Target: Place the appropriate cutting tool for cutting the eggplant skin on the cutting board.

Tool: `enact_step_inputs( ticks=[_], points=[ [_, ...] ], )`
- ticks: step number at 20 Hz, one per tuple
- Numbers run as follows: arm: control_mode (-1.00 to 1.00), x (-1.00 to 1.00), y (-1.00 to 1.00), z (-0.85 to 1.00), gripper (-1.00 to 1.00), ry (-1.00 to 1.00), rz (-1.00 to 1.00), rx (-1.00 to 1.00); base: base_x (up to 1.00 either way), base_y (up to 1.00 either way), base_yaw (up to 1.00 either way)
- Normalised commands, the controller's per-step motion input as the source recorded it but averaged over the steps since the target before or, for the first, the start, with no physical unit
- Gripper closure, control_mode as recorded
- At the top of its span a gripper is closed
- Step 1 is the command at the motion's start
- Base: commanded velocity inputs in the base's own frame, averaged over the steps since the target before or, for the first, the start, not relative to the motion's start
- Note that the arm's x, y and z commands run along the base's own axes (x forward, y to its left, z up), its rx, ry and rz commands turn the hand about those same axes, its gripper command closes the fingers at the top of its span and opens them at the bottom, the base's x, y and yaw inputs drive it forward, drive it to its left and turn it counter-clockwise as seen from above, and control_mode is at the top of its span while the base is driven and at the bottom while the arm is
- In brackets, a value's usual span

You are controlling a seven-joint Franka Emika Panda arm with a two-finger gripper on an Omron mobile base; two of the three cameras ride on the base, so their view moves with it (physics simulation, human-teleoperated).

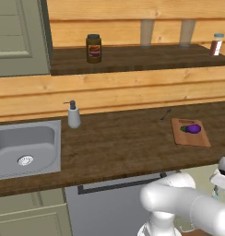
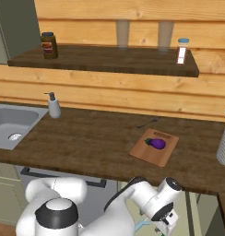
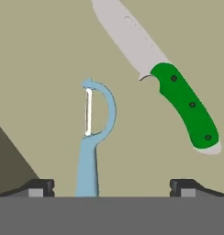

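In the hand view a light blue peeler (image 3: 92, 137) lies on a beige surface, its handle running down between my fingertips (image 3: 40, 187). My gripper (image 3: 111, 187) is open and wide, touching nothing. A knife (image 3: 159, 73) with a green handle lies at a slant to the right of the peeler. On the dark wooden counter the small purple eggplant (image 1: 193, 128) (image 2: 156, 144) rests on the reddish-brown cutting board (image 1: 198, 139) (image 2: 144, 156). My hand hangs below the counter's front edge, on the right side of the board.
A steel sink (image 1: 22, 147) is set into the counter's left end, with a soap dispenser (image 1: 74, 115) beside it. A thin dark utensil (image 2: 149, 122) lies behind the board. The shelf carries a jar (image 1: 93, 48), two glasses and a spice bottle (image 2: 181, 50). A grey vase (image 2: 224, 145) stands at the far right.
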Motion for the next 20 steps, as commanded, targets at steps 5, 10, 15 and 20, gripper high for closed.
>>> enact_step_inputs(
  ticks=[5,10,15,20],
  points=[
    [-1.00,0.33,0.21,-0.39,-1.00,0.00,-0.06,0.00,0.00,0.00,0.00],
    [-1.00,0.10,0.07,-0.45,-1.00,0.00,-0.04,0.00,0.00,0.00,0.00],
    [-1.00,0.00,0.07,-0.36,-1.00,0.00,-0.04,0.00,0.00,0.00,0.00],
    [-1.00,0.00,0.12,-0.27,-1.00,0.00,-0.03,0.00,0.00,0.00,0.00]
  ],
)
